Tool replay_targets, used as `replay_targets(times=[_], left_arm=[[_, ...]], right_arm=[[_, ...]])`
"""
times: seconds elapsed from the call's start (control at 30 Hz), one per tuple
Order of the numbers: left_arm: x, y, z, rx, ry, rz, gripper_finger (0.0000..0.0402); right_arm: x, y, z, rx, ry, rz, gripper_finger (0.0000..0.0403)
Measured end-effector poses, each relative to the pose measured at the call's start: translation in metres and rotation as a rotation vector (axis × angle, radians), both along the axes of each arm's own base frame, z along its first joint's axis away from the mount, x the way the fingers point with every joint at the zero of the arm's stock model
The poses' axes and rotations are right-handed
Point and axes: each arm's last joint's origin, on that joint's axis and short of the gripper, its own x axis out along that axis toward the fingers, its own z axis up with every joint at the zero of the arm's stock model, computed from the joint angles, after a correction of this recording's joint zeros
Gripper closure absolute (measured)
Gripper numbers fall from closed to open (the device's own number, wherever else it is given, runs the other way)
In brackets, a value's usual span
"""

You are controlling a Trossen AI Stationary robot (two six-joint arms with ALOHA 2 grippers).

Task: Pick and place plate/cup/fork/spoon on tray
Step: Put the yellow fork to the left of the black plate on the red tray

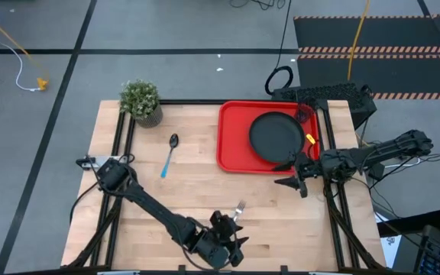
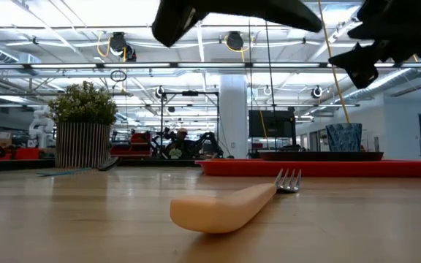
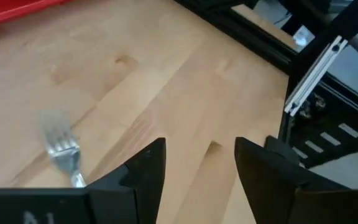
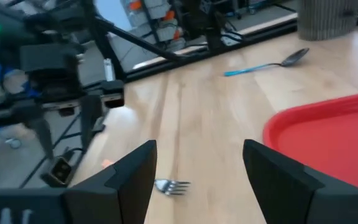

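Note:
The black plate (image 1: 276, 136) lies on the red tray (image 1: 231, 145) at the table's far right. A small dark cup (image 1: 304, 114) stands at the tray's far right corner. The fork (image 2: 225, 207) lies flat on the table near the front edge, its tines (image 1: 240, 207) toward the tray. My left gripper (image 1: 230, 228) hovers open above the fork's handle; the tines show in its wrist view (image 3: 64, 149). My right gripper (image 1: 291, 174) is open and empty, just in front of the tray's near right corner. The blue-handled spoon (image 1: 169, 153) lies flat at mid-left.
A potted green plant (image 1: 142, 101) stands at the far left corner of the table. Bare wood lies between the spoon, the fork and the tray. A black frame rail (image 3: 253, 37) runs along the table's edge.

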Motion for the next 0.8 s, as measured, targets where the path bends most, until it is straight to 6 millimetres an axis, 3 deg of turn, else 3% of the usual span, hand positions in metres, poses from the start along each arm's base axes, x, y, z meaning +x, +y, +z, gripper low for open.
replay_targets(times=[0.23,0.47,0.8], left_arm=[[0.000,-0.014,-0.035,0.216,0.006,0.021,0.0208],[-0.002,-0.014,-0.070,0.439,0.097,0.026,0.0208],[-0.004,0.004,-0.091,0.355,0.217,0.109,0.0208]], right_arm=[[0.003,0.000,-0.002,-0.014,-0.002,-0.014,0.0172],[0.005,0.004,-0.005,-0.038,0.024,0.008,0.0172],[0.007,0.006,0.000,-0.074,-0.042,0.031,0.0172]])
